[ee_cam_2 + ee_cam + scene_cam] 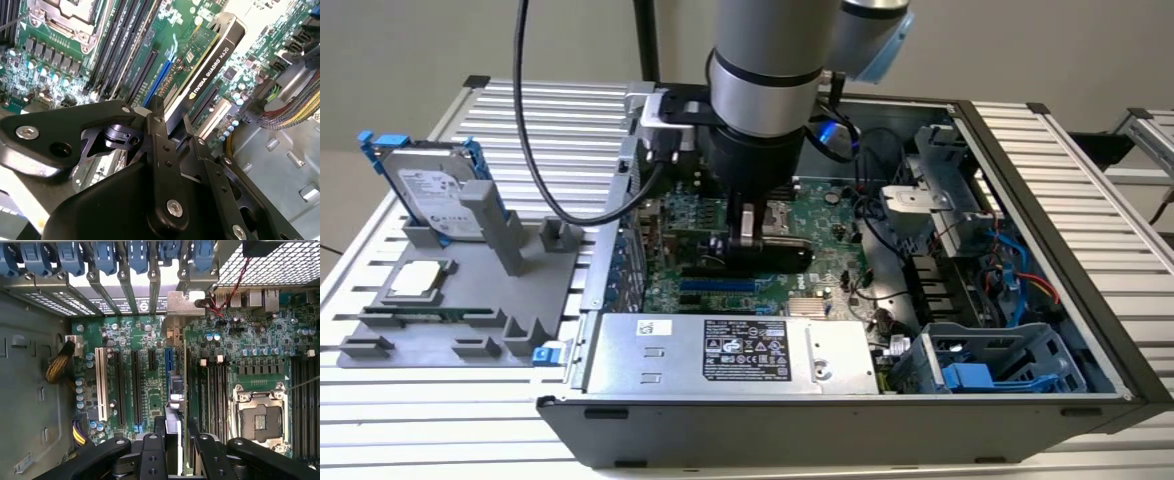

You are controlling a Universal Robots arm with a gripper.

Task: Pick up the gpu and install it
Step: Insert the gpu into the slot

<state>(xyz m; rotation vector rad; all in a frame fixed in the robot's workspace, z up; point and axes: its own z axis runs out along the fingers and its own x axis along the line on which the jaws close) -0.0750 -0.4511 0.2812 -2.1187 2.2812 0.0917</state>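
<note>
The arm is reaching down into the open computer case (pixel 1067 330), and its claw (pixel 170 127) is pinching the gpu (pixel 205 70) by its upper edge, fingers (pixel 150 452) pressed against both faces. The card is standing on edge over the motherboard (pixel 135 340), right at the blue slot (pixel 157 80), its silver bracket (pixel 185 307) facing the case's rear slots. On the worktop (pixel 1067 140) at the exterior view's left, a hard drive (pixel 434 195) is standing in a grey holder (pixel 494 280).
</note>
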